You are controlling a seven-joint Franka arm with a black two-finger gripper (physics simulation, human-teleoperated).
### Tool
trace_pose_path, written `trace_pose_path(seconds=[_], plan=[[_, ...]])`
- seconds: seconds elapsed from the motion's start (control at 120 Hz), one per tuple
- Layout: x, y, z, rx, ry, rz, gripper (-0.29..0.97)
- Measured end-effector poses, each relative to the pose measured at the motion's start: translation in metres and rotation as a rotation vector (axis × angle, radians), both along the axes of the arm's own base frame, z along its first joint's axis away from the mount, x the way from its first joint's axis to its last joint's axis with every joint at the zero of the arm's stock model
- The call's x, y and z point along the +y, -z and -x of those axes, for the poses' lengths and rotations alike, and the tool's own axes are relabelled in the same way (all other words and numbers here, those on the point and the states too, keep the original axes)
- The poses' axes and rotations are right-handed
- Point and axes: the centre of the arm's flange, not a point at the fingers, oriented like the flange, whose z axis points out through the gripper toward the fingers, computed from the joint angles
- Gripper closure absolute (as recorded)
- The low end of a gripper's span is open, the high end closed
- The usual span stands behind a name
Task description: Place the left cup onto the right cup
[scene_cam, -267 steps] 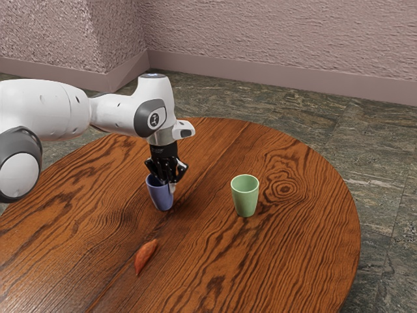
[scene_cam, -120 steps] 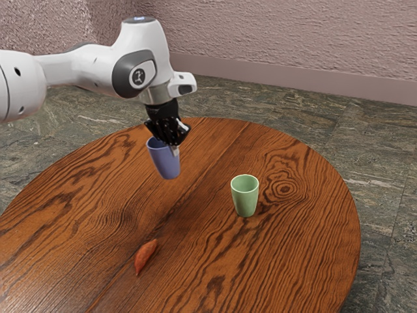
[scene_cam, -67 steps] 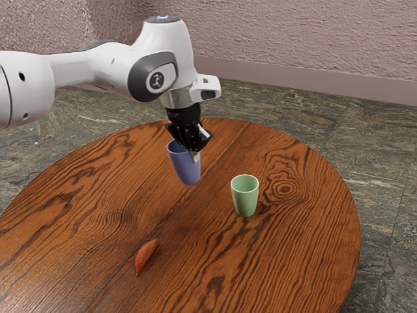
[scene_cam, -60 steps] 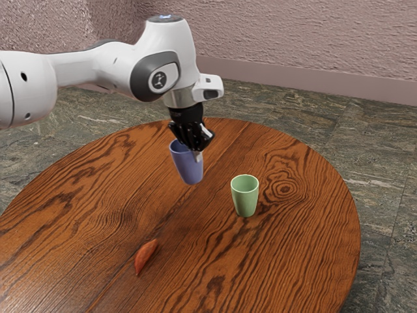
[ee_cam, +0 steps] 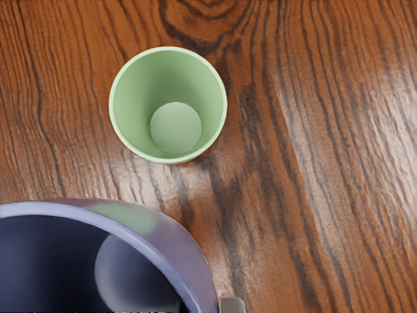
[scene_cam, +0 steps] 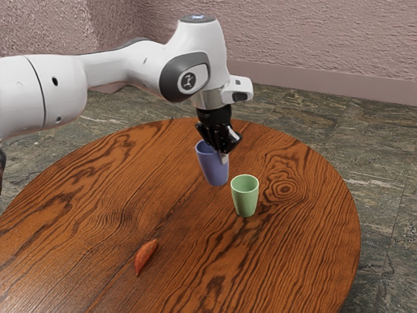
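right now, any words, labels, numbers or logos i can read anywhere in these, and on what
No readable text in either view.
Grey disc on the arm's joint: a small white mark, too small to read.
Blue cup, held in the pincer: plain, no label.
Green cup: plain, inside and outside.
Table: wood grain, no print.

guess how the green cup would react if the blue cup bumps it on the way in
The green cup stands upright and narrows toward its base, so a knock near the rim would probably tip it. It is empty and looks thin-walled, so likely light. On the smooth table it may slide too.
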Motion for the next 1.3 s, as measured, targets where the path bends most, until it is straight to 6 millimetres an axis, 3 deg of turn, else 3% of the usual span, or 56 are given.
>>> trace_pose_path(seconds=[0.583,0.767,0.9,1.033,1.3], plan=[[-0.036,0.019,-0.038,0.017,0.049,-0.014,0.78],[-0.028,0.03,-0.046,0.038,0.044,-0.017,0.78],[-0.025,0.026,-0.052,0.028,0.043,-0.017,0.78],[-0.032,0.018,-0.058,0.011,0.056,-0.011,0.78],[-0.038,0.024,-0.073,0.007,0.065,-0.004,0.78]])
